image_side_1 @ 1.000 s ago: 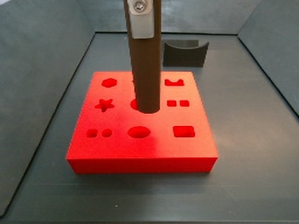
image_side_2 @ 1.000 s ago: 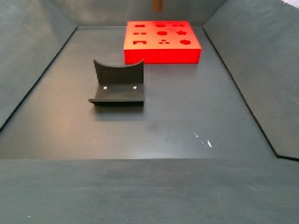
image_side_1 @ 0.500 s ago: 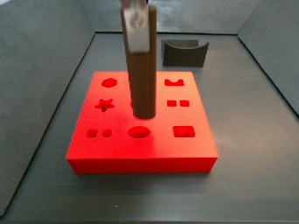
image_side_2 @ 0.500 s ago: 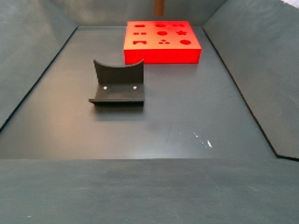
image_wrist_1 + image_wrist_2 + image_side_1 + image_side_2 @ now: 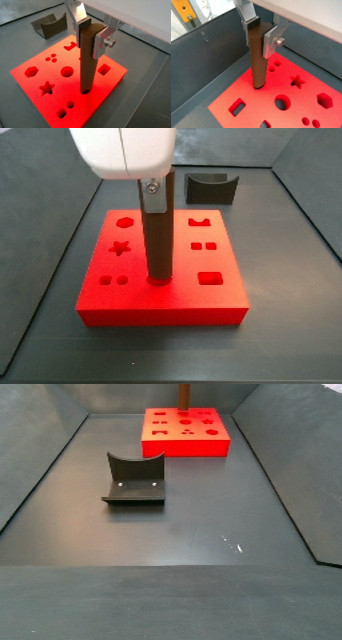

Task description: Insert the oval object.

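Note:
The oval object is a long brown peg, upright and held at its top between my gripper's silver fingers. Its lower end meets the red block at the front middle hole, which the peg hides. Both wrist views show the fingers shut on the peg's top, gripper and gripper, with the peg reaching down to the block. In a side view only the peg's lower part shows above the block.
The block has other holes: round, star, rectangle. The dark fixture stands behind the block, also seen on the floor in a side view. Grey walls enclose the floor.
My gripper has moved with the peg from the block's centre hole toward the front middle hole and come lower; the white gripper body now shows in the side view.

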You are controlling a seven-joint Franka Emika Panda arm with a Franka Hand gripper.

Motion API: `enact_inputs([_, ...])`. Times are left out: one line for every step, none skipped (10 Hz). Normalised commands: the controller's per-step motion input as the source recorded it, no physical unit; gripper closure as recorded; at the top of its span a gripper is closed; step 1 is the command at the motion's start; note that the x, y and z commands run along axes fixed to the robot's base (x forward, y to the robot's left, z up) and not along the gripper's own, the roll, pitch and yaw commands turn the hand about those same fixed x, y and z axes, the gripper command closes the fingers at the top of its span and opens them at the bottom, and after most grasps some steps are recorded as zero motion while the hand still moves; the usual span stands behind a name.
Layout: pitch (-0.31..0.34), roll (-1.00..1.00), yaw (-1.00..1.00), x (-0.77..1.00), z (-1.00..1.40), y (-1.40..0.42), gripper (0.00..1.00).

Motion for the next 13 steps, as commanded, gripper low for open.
enact_inputs([0.000, 0.04, 0.02, 0.02, -0.23, -0.05, 1.00])
enact_inputs([0.000, 0.00, 0.00, 0.08, -0.23, -0.09, 1.00])
enact_inputs([0.000, 0.00, 0.00, 0.15, -0.22, -0.09, 1.00])
enact_inputs([0.013, 0.05, 0.00, 0.18, -0.23, -0.05, 1.00])
enact_inputs([0.027, 0.08, 0.01, 0.18, -0.23, -0.01, 1.00])
enact_inputs([0.027, 0.07, 0.06, 0.13, -0.21, 0.00, 1.00])
enact_inputs([0.004, 0.00, 0.05, 0.00, -0.14, 0.15, 1.00])
enact_inputs([0.000, -0.06, 0.01, -0.25, -0.03, 0.16, 1.00])
enact_inputs([0.000, -0.01, 0.03, -0.14, 0.00, 0.00, 1.00])
enact_inputs([-0.003, 0.00, 0.21, -0.10, -0.01, -0.03, 1.00])
enact_inputs([0.000, 0.01, 0.25, 0.00, 0.00, -0.06, 1.00])
enact_inputs([0.000, 0.00, 0.09, -0.03, -0.06, 0.00, 1.00])
enact_inputs([0.000, 0.00, 0.17, 0.00, -0.13, 0.00, 1.00])
